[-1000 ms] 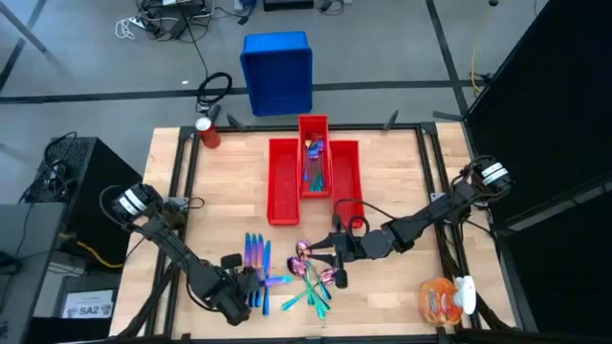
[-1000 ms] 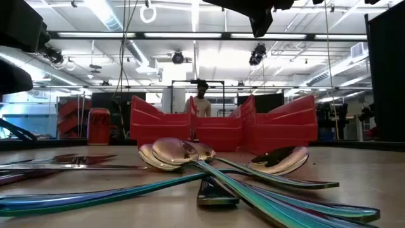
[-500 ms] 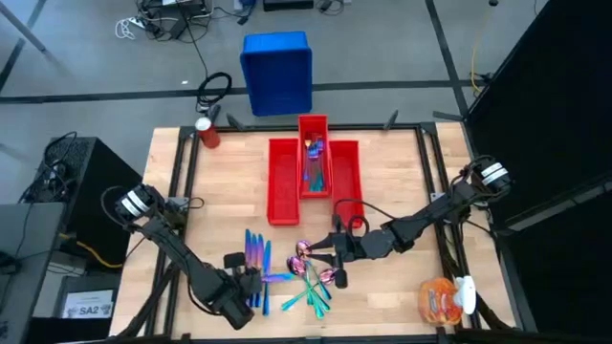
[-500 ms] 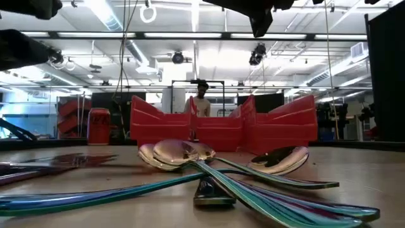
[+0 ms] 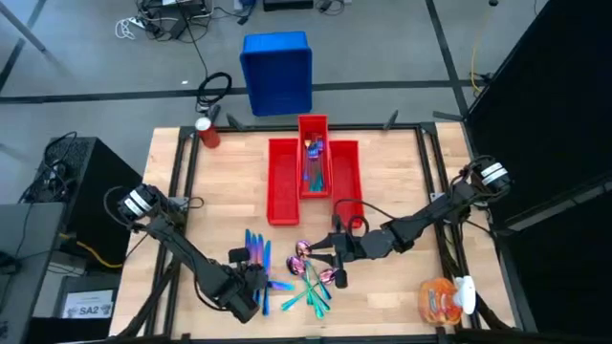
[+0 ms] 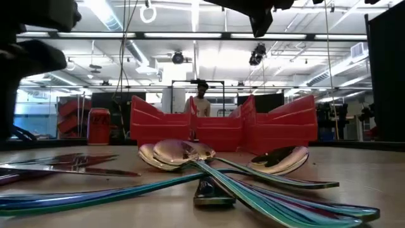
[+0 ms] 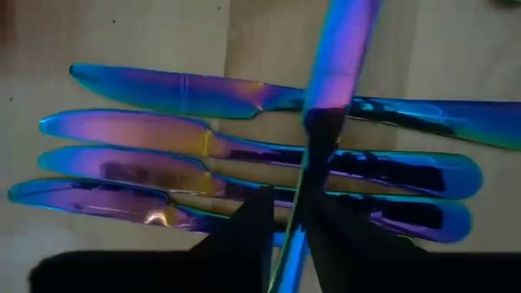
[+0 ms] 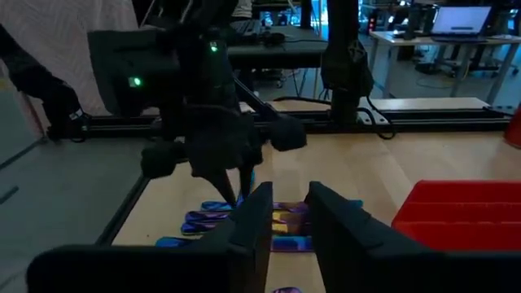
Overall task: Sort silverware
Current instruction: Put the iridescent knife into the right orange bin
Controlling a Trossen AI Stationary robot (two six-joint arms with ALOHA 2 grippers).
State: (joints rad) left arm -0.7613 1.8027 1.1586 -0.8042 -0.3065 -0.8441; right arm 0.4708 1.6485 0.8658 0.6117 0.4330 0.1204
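Table (image 5: 402, 191): three red bins (image 5: 283, 182) at the far centre, one already holding some pieces. Silverware at the near edge: a row of knives (image 7: 203, 146) left of a crossed heap of spoons and forks (image 5: 314, 277).

Step in hand looks like carrying one piece to its group. Best done by keeping it level, clearing the row, and lowering it parallel beside like pieces.

Left gripper (image 7: 289, 220) hovers over the knives, fingers narrow, pinching a slim utensil (image 7: 338, 49) crossing above them.

Right gripper (image 8: 285, 216) waits above the heap, fingers slightly parted, empty.
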